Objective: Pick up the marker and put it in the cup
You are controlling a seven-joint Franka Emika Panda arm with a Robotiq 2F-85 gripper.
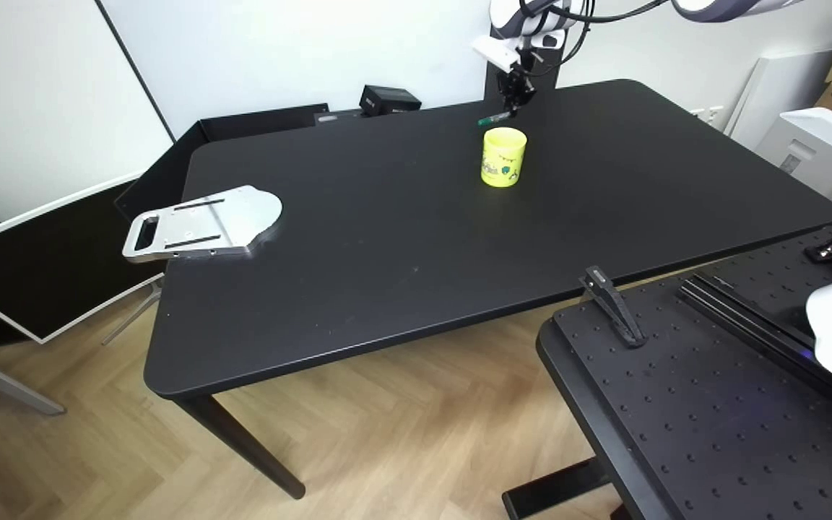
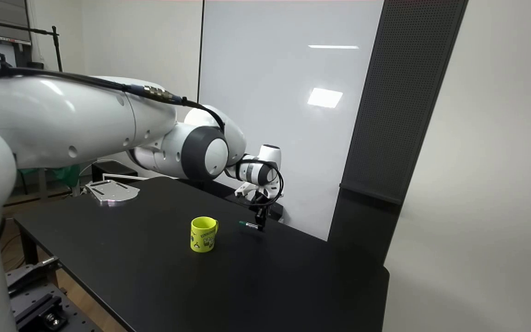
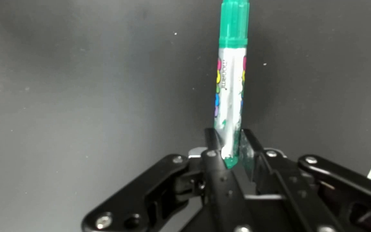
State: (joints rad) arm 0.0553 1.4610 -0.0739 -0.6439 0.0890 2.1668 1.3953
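Note:
The marker (image 3: 232,74) has a green cap, a white body with coloured spots and a green end. In the wrist view my gripper (image 3: 228,137) is shut on its body near the end away from the cap. Both exterior views show the gripper (image 1: 512,110) (image 2: 261,226) low over the far side of the table, with the marker (image 1: 492,119) (image 2: 249,225) sticking out sideways towards the cup's side. Whether it touches the tabletop I cannot tell. Close by, the yellow cup (image 1: 503,159) (image 2: 202,235) stands upright, its handle visible in an exterior view; its inside bottom is hidden.
A flat silver plate with a handle slot (image 1: 203,220) (image 2: 111,191) lies at one end of the black table (image 1: 358,238), partly over its edge. A whiteboard (image 2: 284,92) rises behind the table. A black box (image 1: 389,100) sits beyond the back edge.

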